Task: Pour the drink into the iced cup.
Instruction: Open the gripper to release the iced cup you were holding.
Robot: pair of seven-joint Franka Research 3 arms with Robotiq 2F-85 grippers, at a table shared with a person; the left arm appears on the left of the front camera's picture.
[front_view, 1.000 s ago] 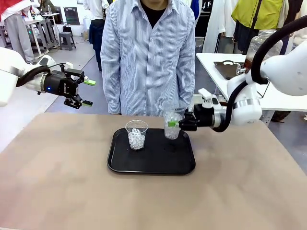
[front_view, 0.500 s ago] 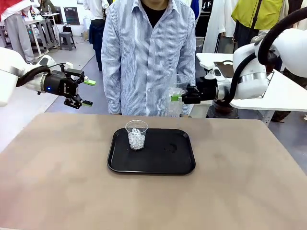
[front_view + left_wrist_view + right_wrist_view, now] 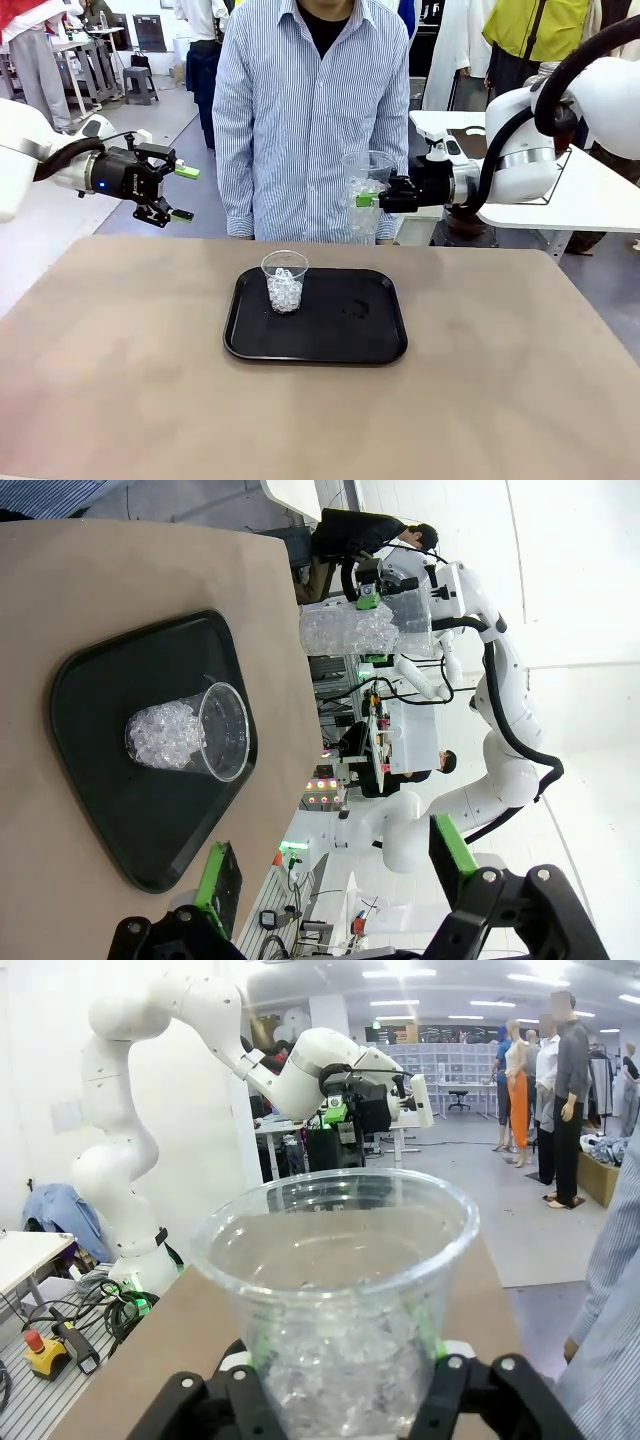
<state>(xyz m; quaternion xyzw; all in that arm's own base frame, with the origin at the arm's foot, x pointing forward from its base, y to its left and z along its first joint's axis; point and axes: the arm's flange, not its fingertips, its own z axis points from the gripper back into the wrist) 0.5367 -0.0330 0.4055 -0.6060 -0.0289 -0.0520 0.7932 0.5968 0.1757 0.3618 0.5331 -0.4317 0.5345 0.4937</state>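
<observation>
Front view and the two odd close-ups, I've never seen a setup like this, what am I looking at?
Two white robot arms share a table with a person. The front view looks across from the robot's side; the other two come from cameras on each wrist. On a black tray stands a clear cup of ice. The right gripper is shut on a second iced cup, held up in the air. The left gripper hangs open, empty.
</observation>
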